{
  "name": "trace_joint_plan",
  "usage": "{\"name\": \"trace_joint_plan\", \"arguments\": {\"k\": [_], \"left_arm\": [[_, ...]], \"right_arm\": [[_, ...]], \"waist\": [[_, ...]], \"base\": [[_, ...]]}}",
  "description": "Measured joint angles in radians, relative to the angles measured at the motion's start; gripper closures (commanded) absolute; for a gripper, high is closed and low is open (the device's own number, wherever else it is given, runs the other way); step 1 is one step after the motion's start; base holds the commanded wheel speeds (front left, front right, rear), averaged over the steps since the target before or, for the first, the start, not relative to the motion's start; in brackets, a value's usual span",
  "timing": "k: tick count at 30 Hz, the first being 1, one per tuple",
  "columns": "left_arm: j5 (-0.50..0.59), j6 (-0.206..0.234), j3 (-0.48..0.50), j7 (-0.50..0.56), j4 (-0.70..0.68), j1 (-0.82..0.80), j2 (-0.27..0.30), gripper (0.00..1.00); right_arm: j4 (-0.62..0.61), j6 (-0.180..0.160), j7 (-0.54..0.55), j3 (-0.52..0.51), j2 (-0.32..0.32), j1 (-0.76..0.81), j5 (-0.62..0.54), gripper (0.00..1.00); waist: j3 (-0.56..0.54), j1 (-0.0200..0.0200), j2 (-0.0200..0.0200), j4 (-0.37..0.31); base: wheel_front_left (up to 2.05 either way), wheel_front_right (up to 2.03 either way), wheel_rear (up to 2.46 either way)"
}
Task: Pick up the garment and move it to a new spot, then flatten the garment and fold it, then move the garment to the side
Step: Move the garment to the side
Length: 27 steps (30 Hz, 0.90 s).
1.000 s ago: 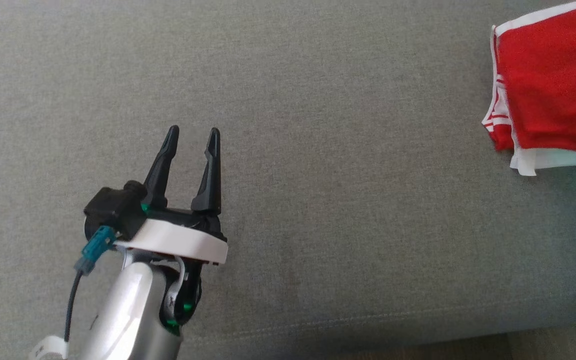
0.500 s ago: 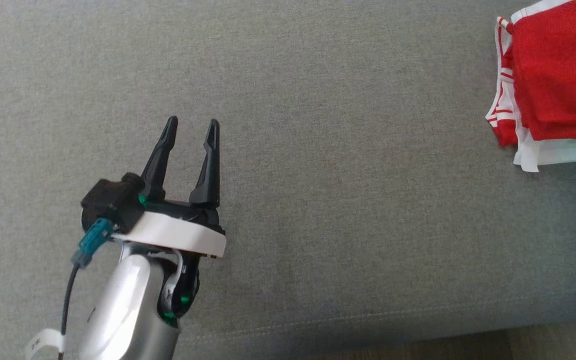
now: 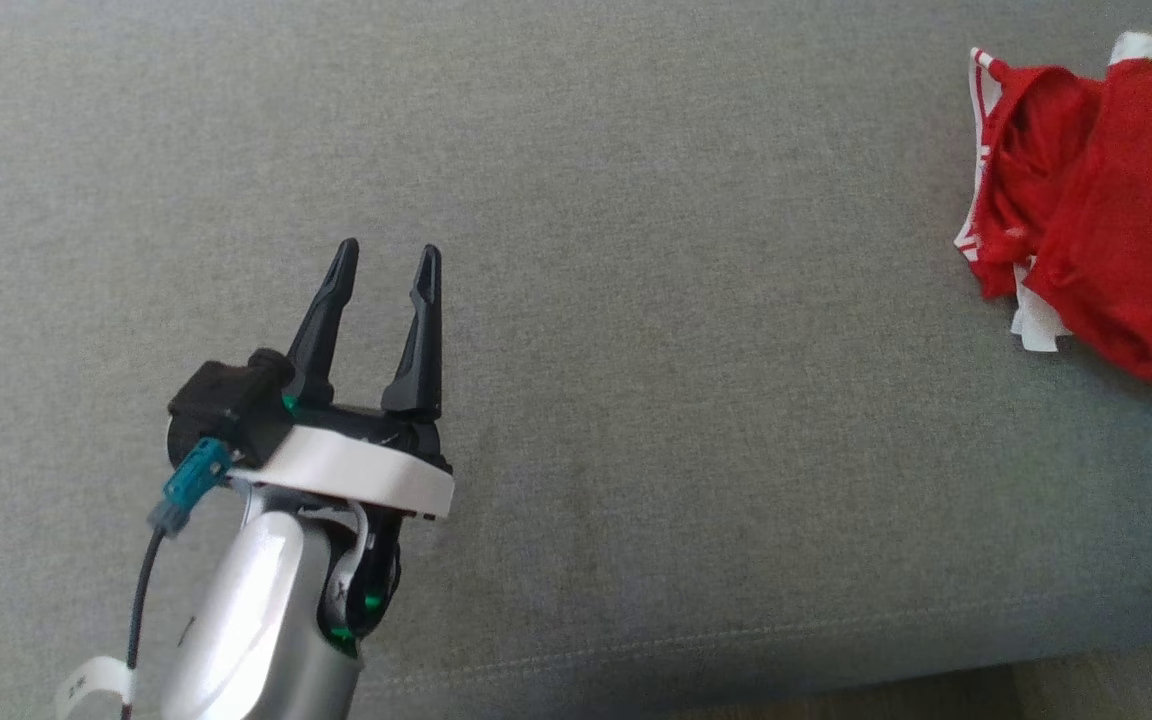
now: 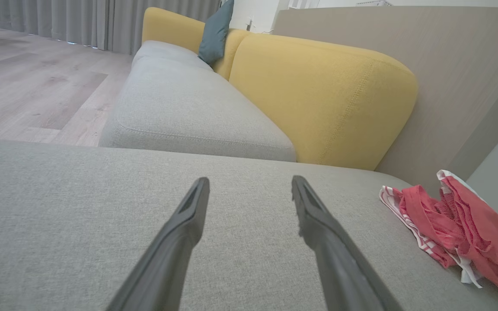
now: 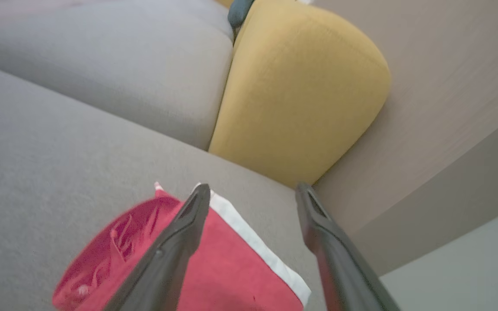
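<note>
Garment (image 3: 1086,230), red with white trim, lies bunched at the far right of the grey sofa cushion (image 3: 686,400), where a second ago it showed as a smooth, flat panel. The right hand (image 5: 253,188) has just sprung wide apart above it and grips nothing, so the cloth has been let go. I judge the folding done, with the garment just moved to the side. The heap's long axis seems to run away from the robot, its near end slanting right. The striped edge faces the cushion's middle and a white band lies at the far end. The left hand (image 3: 387,250), fully spread and empty, hovers well apart.
</note>
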Motion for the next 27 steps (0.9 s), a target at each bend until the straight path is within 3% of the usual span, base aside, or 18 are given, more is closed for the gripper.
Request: {"name": "trace_joint_plan", "arguments": {"k": [7,14,21,27], "left_arm": [[-0.002,0.001,0.000,0.000,0.003,0.006,0.000,0.00],[-0.003,0.012,0.022,-0.002,-0.008,0.037,0.000,0.00],[-0.008,0.028,0.026,-0.002,-0.010,0.101,0.000,0.00],[-0.017,0.028,0.026,-0.002,-0.004,0.177,0.001,0.00]], "right_arm": [[-0.072,0.000,-0.068,0.003,0.123,-0.012,0.002,0.00],[-0.124,0.000,-0.165,-0.007,0.329,0.010,0.013,0.00],[-0.123,0.000,-0.244,-0.037,0.535,0.203,-0.025,0.00],[-0.107,0.000,-0.316,-0.044,0.583,0.376,-0.030,0.00]], "waist": [[-0.037,0.0000,0.0000,0.012],[-0.102,0.0000,0.0000,0.037],[-0.177,-0.0001,0.0000,0.077],[-0.238,-0.0001,0.0000,0.111]], "base": [[0.00,0.00,0.00],[0.00,0.00,0.00],[0.00,0.00,0.00],[0.00,0.00,0.00]]}}
